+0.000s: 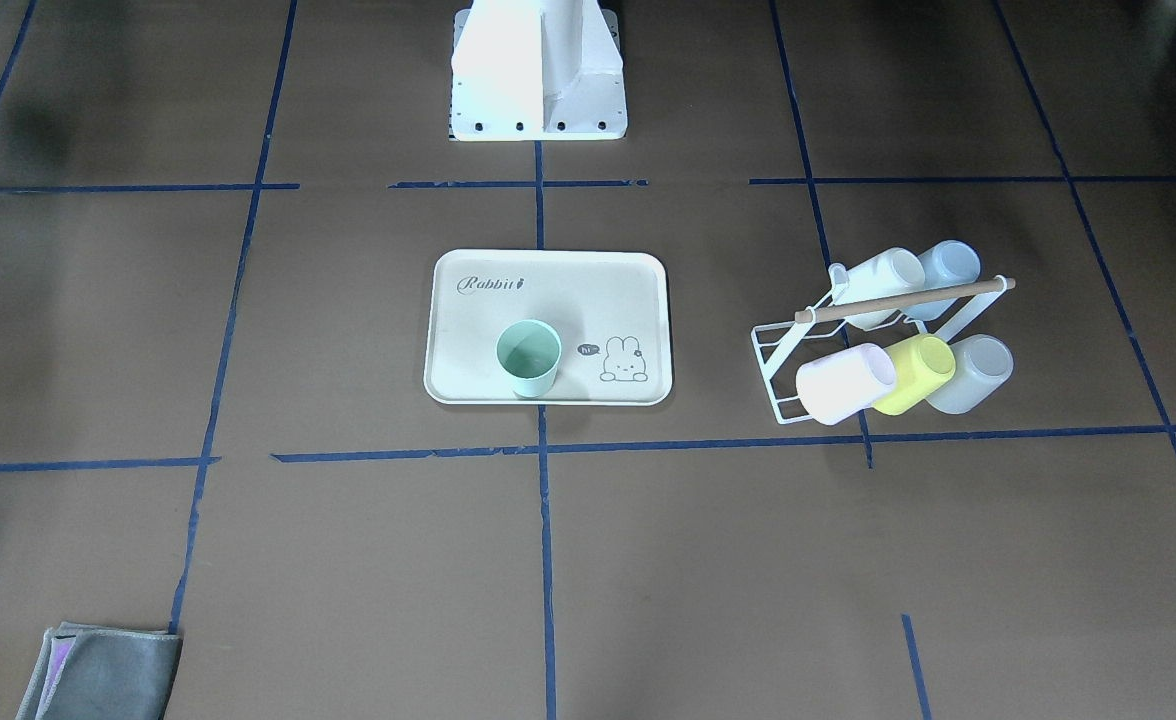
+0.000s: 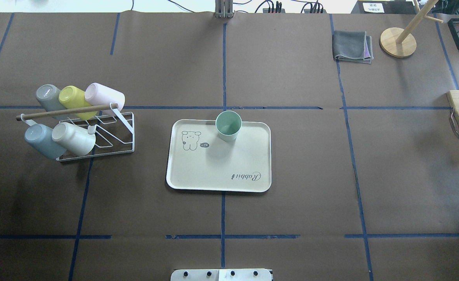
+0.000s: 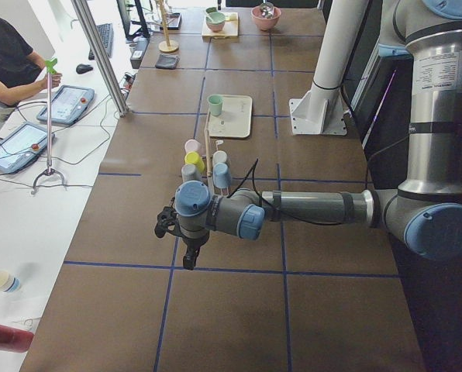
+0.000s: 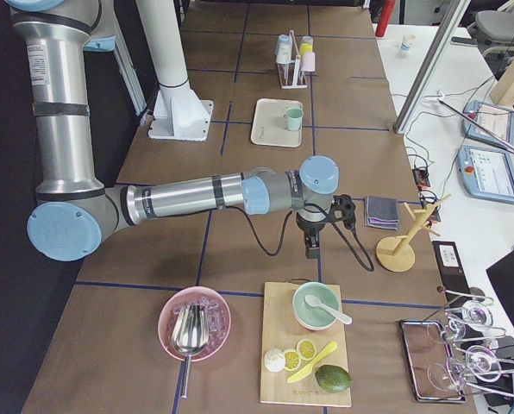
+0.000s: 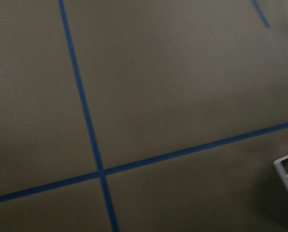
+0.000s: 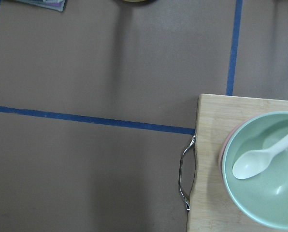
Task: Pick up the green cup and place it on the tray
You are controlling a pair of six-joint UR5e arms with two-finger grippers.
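Observation:
The green cup (image 1: 528, 358) stands upright on the cream tray (image 1: 548, 290), near the tray's edge far from the robot base and next to the bunny drawing. It shows the same way in the overhead view (image 2: 228, 125) on the tray (image 2: 214, 168). No gripper is near it. My left gripper (image 3: 187, 260) hangs over bare table well off to the robot's left, past the cup rack; I cannot tell if it is open. My right gripper (image 4: 312, 250) hangs over the table far to the right, near a grey cloth; I cannot tell its state.
A white wire rack (image 2: 96, 132) holds several cups, among them a yellow-green one (image 2: 73, 99) and a pale blue one (image 2: 40, 138), left of the tray. A grey cloth (image 2: 351, 46), a wooden stand (image 2: 398, 42) and a cutting board (image 6: 207, 193) with a green bowl (image 6: 265, 193) lie at the right.

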